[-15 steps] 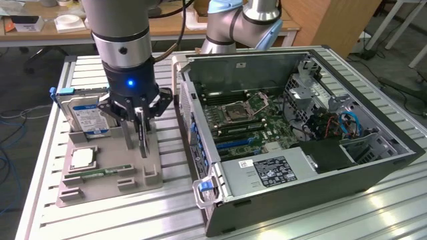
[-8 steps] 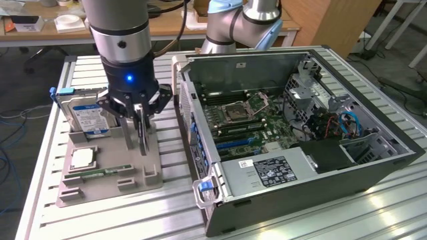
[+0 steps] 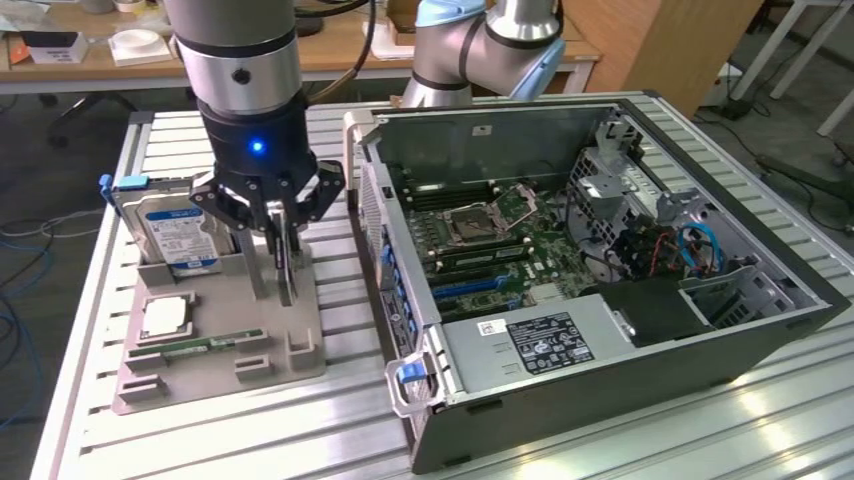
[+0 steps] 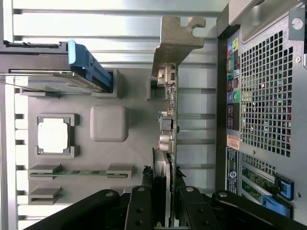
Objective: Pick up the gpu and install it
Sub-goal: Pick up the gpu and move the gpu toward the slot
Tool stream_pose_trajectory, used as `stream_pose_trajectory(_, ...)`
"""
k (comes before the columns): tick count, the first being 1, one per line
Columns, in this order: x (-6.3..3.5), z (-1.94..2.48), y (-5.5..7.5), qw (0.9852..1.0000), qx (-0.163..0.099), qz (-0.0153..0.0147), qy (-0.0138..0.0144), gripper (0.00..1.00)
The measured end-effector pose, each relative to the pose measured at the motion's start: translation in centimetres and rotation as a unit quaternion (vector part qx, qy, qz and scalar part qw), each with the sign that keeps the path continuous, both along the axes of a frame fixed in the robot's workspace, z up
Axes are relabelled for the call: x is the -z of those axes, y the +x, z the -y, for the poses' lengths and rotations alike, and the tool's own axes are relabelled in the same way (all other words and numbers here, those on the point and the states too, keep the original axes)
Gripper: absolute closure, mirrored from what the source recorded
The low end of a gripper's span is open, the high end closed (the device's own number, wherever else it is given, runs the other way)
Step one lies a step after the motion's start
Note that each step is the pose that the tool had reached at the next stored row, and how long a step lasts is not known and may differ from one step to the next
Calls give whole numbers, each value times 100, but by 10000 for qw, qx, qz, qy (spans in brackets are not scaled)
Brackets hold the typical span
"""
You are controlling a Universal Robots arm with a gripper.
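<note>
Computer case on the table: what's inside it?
A green motherboard with a processor socket, a grey labelled power supply box, and blue cables near the far end. Whatever lies beneath the power supply box is covered.

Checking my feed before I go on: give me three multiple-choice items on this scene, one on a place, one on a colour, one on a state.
1. Where is the graphics card?
A) on the motherboard
B) above the grey holder
C) flat on the table

2. The hard drive has a label that is:
A) blue and white
B) red
C) green

3. The gripper is:
A) wide open over the table
B) shut on the hard drive
C) shut on the graphics card

Answers: B, its lower edge hangs above the holder beside the computer case; A, the label shows on the upright drive; C, the fingers press both faces of the card.
</note>
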State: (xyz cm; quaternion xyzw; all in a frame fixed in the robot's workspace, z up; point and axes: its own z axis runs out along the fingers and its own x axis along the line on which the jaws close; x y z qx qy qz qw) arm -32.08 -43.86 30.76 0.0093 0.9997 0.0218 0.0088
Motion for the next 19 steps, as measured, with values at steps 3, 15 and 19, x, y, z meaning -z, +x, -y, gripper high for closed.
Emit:
stream_pose_trajectory(3,-2,0,0,10000,0,-1,4,73)
stream_pose_trajectory(15,-50,0,0,10000,0,-1,24,73)
stream_pose_trajectory(19,-51,0,0,10000,0,-1,22,73)
